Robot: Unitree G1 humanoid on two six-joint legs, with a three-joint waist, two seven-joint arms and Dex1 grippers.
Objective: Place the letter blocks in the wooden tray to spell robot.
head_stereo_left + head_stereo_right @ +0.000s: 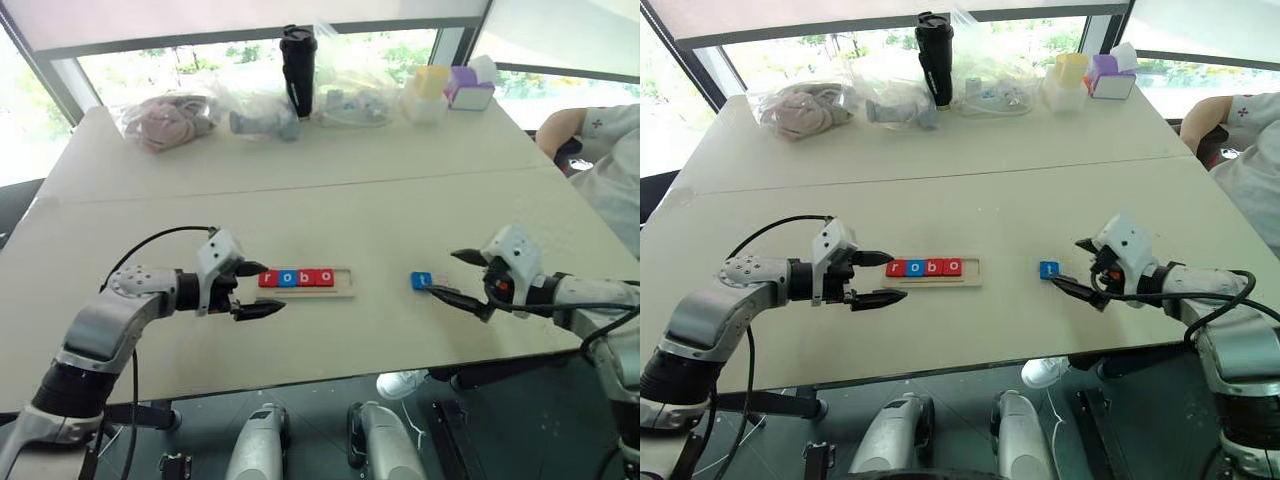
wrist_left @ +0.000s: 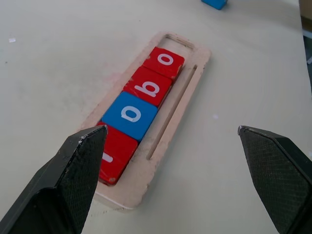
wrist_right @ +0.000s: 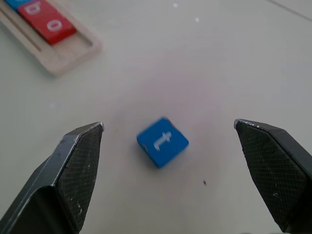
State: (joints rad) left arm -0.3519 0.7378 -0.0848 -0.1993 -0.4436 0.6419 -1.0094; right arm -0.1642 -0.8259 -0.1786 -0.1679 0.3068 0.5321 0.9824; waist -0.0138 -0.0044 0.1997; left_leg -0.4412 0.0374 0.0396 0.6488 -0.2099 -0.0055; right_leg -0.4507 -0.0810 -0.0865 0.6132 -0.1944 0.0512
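The wooden tray (image 1: 343,291) lies on the table in front of me. Its slot holds several letter blocks in a row: red r (image 2: 114,153), blue o (image 2: 130,115), red b (image 2: 148,87) and red o (image 2: 165,59), and the slot's right end is bare wood. A blue t block (image 1: 421,281) lies flat on the table to the right of the tray. My left gripper (image 1: 272,287) is open at the tray's left end, holding nothing. Open as well, my right gripper (image 1: 441,272) sits just right of the t block (image 3: 162,141), its fingers wide on either side.
At the table's far edge stand a black tumbler (image 1: 298,68), clear plastic bags (image 1: 170,118) and yellow and purple boxes (image 1: 447,90). A person's arm (image 1: 600,150) shows at the right. The table's front edge runs close below both grippers.
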